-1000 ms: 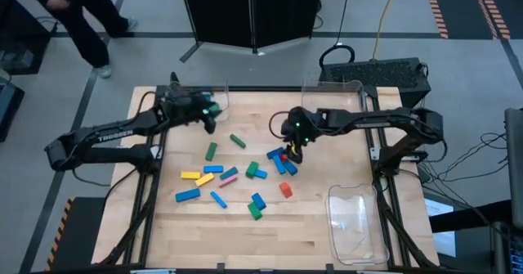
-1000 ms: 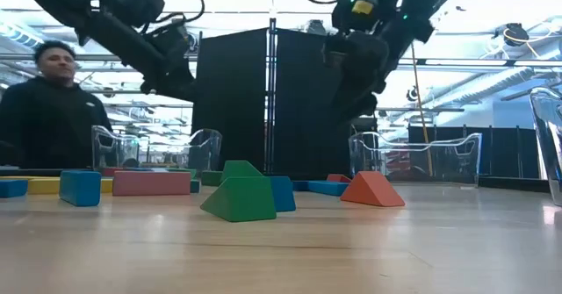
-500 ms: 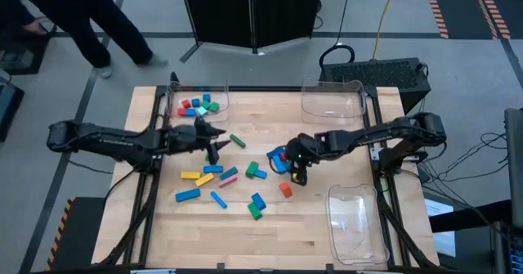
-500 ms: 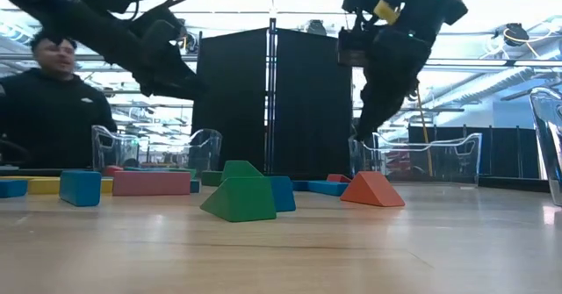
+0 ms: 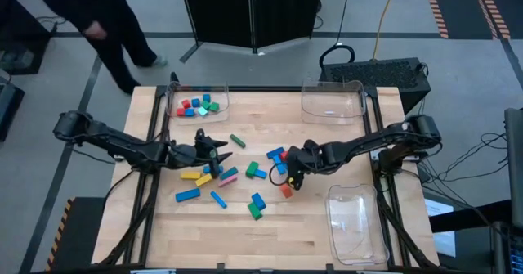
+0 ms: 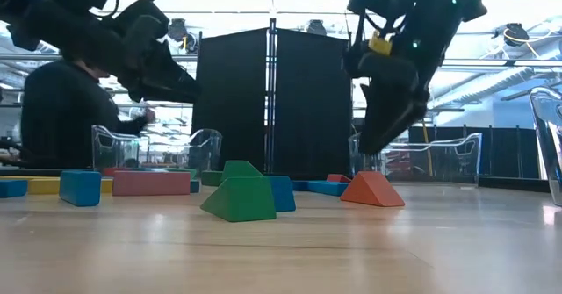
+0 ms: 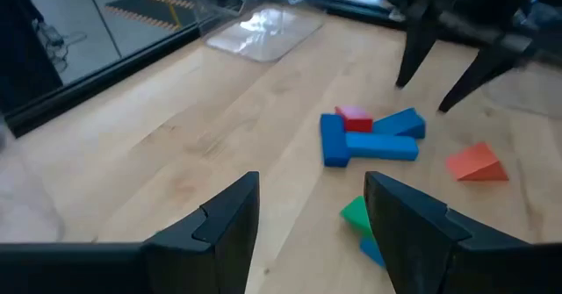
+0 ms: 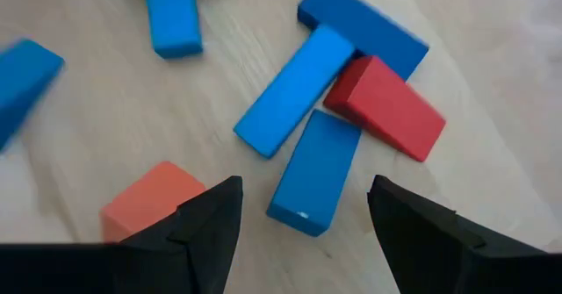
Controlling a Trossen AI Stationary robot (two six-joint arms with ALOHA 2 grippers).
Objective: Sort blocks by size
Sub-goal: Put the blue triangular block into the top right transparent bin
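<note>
Both arms have come lower and nearer the table's front: right gripper (image 8: pixel 299 228), fingers wide, hovers over a blue block (image 8: pixel 314 171) beside the red wedge (image 8: pixel 385 107); left gripper (image 7: pixel 312 215) gapes too.

A person (image 5: pixel 106 20) by the table's far left corner is cut off at the overhead picture's top edge. Blocks in the far-left tray (image 5: pixel 198 105) look too small to size.

Blocks (image 5: pixel 245 172) scattered mid-table, small ones in far-left tray (image 5: pixel 214 93) — near-right tray (image 5: pixel 355 243) beside them
</note>
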